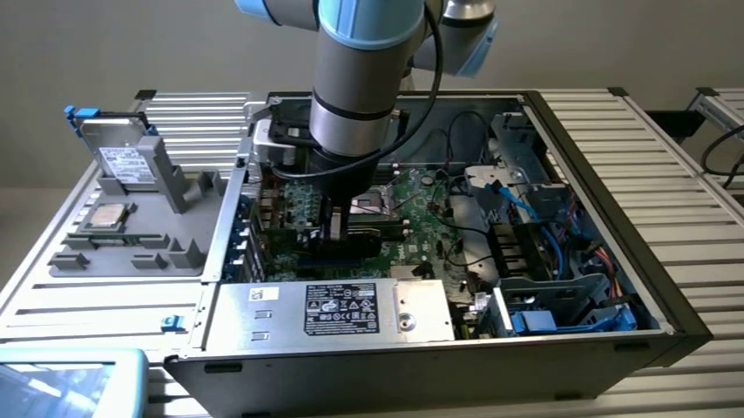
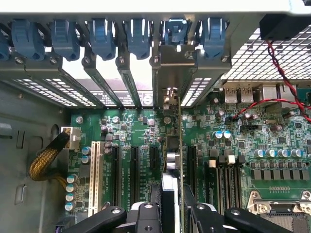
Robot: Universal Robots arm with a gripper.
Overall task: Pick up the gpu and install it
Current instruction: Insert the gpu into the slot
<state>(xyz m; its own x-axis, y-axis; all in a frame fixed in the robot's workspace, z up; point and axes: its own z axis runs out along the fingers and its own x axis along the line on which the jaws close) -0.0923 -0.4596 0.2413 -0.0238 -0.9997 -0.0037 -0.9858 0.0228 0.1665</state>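
With my gripper (image 2: 171,213) clamped on the gpu (image 2: 179,145) edge-on above its slot (image 2: 190,165), I'm installing; next needs a straight, even press.

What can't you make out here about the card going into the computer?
- Exterior view: the arm covers part of the gpu and all of its slot, so whether it is seated is hidden.
- Wrist view: the gpu appears edge-on, and its lower edge is hidden behind the fingers.
- Exterior view: the print on the power supply label is too small to read.
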